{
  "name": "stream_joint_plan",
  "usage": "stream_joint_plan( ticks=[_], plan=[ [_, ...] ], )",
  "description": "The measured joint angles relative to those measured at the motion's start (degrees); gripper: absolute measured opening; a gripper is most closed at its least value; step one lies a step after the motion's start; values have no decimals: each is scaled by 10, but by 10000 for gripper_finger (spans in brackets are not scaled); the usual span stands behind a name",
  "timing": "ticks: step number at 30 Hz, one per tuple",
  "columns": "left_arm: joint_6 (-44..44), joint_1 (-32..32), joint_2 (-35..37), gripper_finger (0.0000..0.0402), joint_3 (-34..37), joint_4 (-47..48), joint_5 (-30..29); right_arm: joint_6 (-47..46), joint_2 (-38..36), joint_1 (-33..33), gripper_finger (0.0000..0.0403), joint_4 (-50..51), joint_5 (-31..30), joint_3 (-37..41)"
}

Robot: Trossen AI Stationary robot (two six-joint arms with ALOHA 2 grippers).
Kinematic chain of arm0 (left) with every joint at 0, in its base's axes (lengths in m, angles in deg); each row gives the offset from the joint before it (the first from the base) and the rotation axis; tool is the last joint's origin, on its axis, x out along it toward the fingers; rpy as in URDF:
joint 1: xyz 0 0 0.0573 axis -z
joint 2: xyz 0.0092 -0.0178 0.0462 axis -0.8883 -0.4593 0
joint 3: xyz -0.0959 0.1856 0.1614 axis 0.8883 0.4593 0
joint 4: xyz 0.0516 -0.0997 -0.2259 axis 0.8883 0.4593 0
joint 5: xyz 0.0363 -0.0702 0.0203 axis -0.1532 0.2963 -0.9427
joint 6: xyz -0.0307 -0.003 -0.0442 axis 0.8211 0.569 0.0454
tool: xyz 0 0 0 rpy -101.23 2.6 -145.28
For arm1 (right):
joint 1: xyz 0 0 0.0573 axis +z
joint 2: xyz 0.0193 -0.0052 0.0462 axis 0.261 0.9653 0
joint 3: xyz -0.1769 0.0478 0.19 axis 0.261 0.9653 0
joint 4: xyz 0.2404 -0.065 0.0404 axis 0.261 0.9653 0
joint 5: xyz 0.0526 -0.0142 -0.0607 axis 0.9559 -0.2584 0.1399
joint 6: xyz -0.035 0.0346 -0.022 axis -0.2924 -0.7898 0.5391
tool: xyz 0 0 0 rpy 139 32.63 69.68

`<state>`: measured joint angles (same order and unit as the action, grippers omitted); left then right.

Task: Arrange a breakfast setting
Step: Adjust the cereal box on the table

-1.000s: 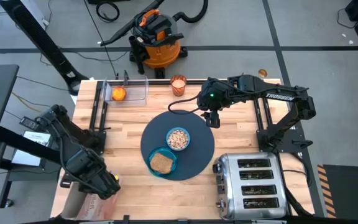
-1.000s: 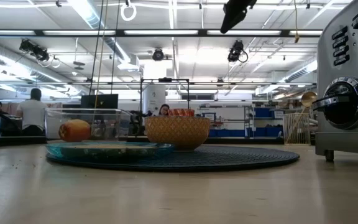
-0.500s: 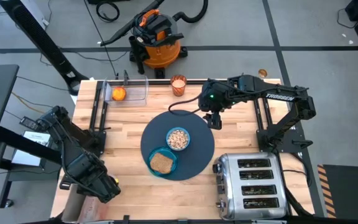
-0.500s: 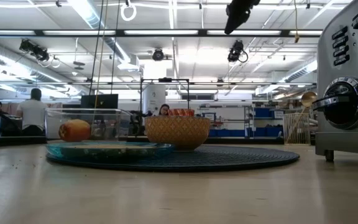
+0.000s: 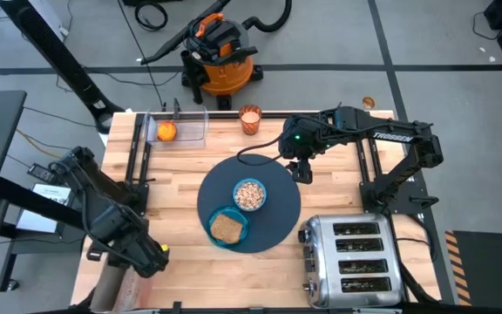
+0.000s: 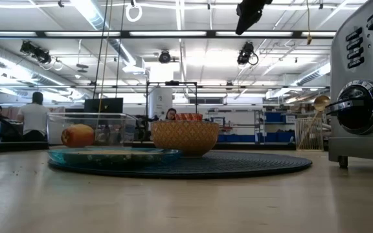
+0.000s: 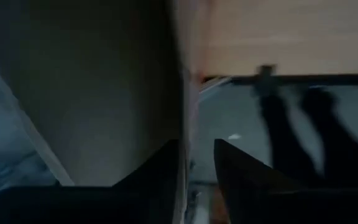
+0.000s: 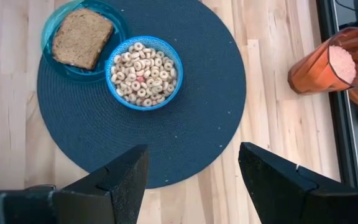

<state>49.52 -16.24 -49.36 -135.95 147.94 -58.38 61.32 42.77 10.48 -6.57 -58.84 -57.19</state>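
Note:
The round dark blue-grey mat (image 5: 273, 187) lies mid-table. On it stand the light-blue bowl (image 5: 250, 194) of cereal and the teal plate (image 5: 214, 235) with the toast slice (image 5: 227, 228). The red-orange fruit (image 5: 166, 131) sits in a clear container at the far left. The orange cup (image 5: 250, 119) stands at the far edge, and the gold spoon (image 6: 320, 102) stands far right. My right gripper (image 5: 302, 170) hangs open and empty above the mat's far right part. My left gripper (image 5: 146, 260) is at the near left corner, opening around the pink cereal box (image 5: 116, 288). My left gripper is parting its two fingers around a thin pale edge of the cereal box (image 7: 185, 124). One finger (image 7: 160, 165) is on the box's broad dark side, the other (image 7: 241, 174) on the outer side. The box lies at the table's near left corner, partly past the edge.
The chrome toaster (image 5: 351, 262) stands at the near right corner. The clear container (image 5: 181, 129) is at the far left edge. An orange shop vacuum (image 5: 220, 57) stands on the floor beyond the table. Bare wood shows left of the mat.
My right gripper has drifted a little toward the table's near edge, still open and high above the mat. My left gripper has stayed at the table's near left corner with the cereal box.

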Motion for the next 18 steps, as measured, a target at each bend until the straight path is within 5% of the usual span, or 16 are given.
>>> stream_joint_plan(
  ticks=[6,18],
  plan=[
    [0,-10,23,143,-13,0,-173,2,0,0,254,0,0,0],
    [-88,-17,33,151,-11,0,-103,5,0,0,254,3,0,0]
  ],
)
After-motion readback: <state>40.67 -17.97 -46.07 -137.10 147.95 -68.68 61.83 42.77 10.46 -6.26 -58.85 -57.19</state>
